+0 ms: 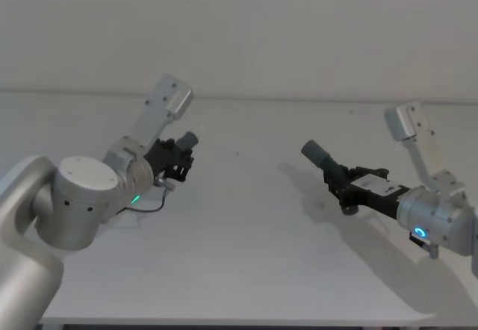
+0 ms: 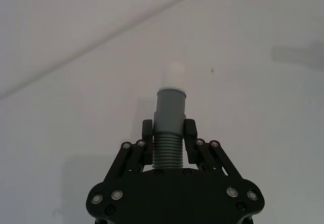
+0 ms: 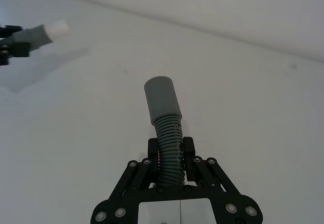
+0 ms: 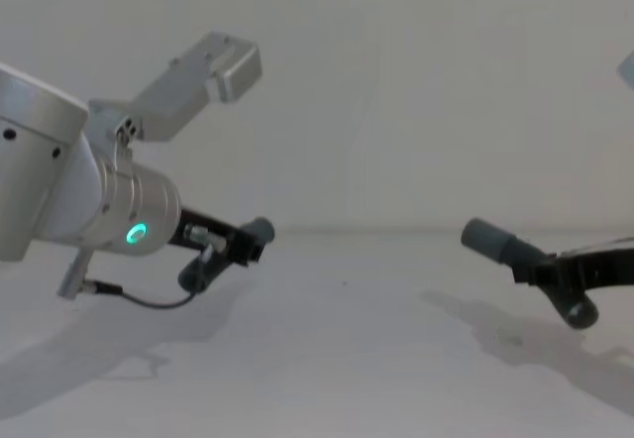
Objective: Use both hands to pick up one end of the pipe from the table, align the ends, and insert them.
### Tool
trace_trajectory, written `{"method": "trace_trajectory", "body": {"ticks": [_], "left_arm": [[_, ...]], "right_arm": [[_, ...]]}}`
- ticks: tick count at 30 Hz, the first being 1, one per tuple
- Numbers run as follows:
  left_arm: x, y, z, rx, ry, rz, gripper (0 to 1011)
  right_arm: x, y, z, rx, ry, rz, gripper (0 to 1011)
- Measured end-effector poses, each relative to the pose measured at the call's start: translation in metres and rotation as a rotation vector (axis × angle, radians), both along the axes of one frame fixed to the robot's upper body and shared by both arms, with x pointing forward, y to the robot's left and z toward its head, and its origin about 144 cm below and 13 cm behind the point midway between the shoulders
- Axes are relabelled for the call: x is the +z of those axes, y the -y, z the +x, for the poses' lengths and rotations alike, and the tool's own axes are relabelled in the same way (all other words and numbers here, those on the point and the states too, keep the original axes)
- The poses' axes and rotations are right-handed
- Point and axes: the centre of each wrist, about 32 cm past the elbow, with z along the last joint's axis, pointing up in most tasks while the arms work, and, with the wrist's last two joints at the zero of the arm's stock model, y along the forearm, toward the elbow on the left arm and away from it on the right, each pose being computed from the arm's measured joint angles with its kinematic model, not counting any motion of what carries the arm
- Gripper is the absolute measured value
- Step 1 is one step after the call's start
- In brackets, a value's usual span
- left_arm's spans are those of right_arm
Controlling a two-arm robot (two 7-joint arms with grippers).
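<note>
The pipe is in two separate pieces, each held clear of the tabletop (image 1: 246, 263) by one gripper. Nearest the robot on the left, the silver left wrist (image 1: 86, 195) shows a green ring light (image 4: 136, 232). On the right, the right wrist (image 1: 437, 218) shows a blue light (image 1: 420, 233).

Ahead of the left wrist, the left gripper (image 2: 168, 128) has its fingers (image 2: 147, 130) drawn in narrow on the ribbed bend of the left piece (image 2: 170, 107), one finger on each side of the ribs. The lighter grey collar runs straight out past the fingertips and ends in a white tip (image 2: 175, 74). In the chest view the dark curved end (image 4: 193, 275) hangs below the gripper.

Opposite it, the right gripper (image 3: 171, 147) clamps the ribbed part of the right piece (image 3: 169, 133) in the same way. The wider sleeve (image 3: 161, 96) leans slightly to one side beyond the fingers. In the chest view this piece's dark end (image 4: 580, 311) curves down under the gripper.

In the head view the two collar ends point away from the robot and inward, angled toward each other. They are well apart, with a wide gap between them. Soft shadows of both arms lie on the tabletop beneath. Farther back, the tabletop's far edge meets the white wall (image 1: 239, 31).
</note>
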Motion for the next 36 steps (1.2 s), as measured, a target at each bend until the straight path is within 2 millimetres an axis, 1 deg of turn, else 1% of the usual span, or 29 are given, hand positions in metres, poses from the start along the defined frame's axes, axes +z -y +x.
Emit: {"method": "trace_trajectory", "body": {"ticks": [4,11,26,36], "left_arm": [[0.008,0.0,-0.004,-0.002,0.041,-0.004,353],[0.017,-0.003,-0.008,-0.04,0.061,0.001,352],[0.03,-0.015,-0.009,-0.231,0.025,0.044,352],[0.033,-0.03,-0.008,-0.361,-0.006,0.09,352]], "right_arm": [[0.002,0.009,-0.003,0.044,0.045,0.032,284],[0.002,0.028,-0.005,0.131,0.102,0.05,284],[0.0,0.069,-0.008,0.361,0.158,0.001,284],[-0.001,0.081,-0.011,0.468,0.166,-0.028,284]]}}
